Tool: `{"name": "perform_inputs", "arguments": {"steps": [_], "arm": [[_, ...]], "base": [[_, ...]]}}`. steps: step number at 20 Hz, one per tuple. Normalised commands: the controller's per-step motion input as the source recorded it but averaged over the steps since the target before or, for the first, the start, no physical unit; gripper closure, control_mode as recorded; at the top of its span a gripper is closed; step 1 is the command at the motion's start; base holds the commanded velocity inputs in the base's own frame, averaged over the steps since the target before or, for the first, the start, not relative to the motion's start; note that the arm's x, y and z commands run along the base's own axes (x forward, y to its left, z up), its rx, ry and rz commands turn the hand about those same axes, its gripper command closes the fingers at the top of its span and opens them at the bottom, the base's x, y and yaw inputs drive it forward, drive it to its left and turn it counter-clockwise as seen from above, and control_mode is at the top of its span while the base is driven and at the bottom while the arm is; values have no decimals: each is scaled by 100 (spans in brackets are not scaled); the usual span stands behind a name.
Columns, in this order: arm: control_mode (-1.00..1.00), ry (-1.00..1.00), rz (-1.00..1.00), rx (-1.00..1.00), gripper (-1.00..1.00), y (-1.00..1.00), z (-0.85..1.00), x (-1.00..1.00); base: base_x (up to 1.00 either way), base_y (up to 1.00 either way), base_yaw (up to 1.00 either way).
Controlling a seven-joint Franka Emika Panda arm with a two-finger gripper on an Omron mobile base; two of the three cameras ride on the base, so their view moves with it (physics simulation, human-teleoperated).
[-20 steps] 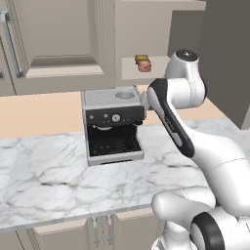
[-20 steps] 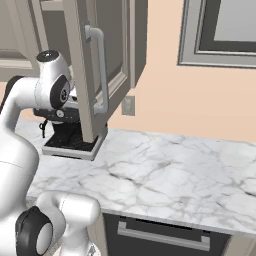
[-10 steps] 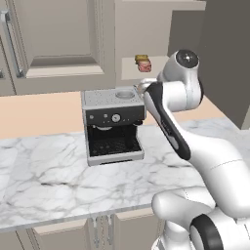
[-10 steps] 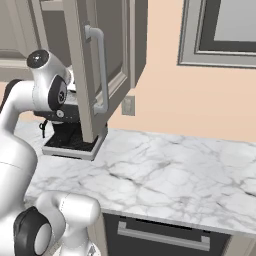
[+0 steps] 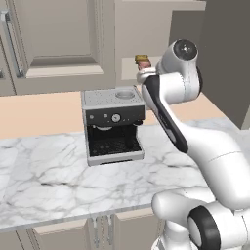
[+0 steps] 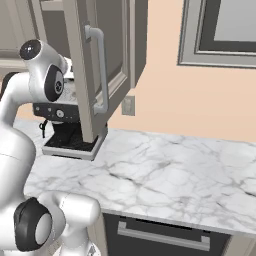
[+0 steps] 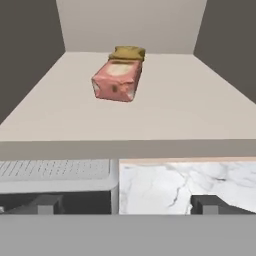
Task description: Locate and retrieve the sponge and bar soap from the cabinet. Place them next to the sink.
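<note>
My fingers (image 7: 128, 204) stand spread wide with nothing between them, the tips low at the near edge of the hand view. Just beyond them lie the marble tabletop (image 7: 190, 182) and the top of the coffee machine (image 5: 113, 124). Further in, on the cabinet (image 7: 165, 107) shelf, sits the bar soap (image 7: 116, 81), well clear of me. The sponge (image 7: 128, 52) lies right behind it, touching its far end.

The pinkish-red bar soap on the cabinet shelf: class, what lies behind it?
Behind the pinkish-red box-shaped bar soap a yellowish-tan sponge sits close against it on the pale cabinet shelf. The soap covers the sponge's near part, so whether they touch cannot be told.
</note>
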Motion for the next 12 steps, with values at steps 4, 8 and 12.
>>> {"name": "perform_inputs", "arguments": {"steps": [4, 8, 12], "arm": [[-100, 4, 0, 11, -100, -3, 0, 51], [-100, 0, 0, 8, -100, -3, 13, 47], [-100, -6, 0, 0, -100, 0, 29, 34]], "base": [[0, 0, 0], [0, 0, 0], [0, 0, 0]]}}
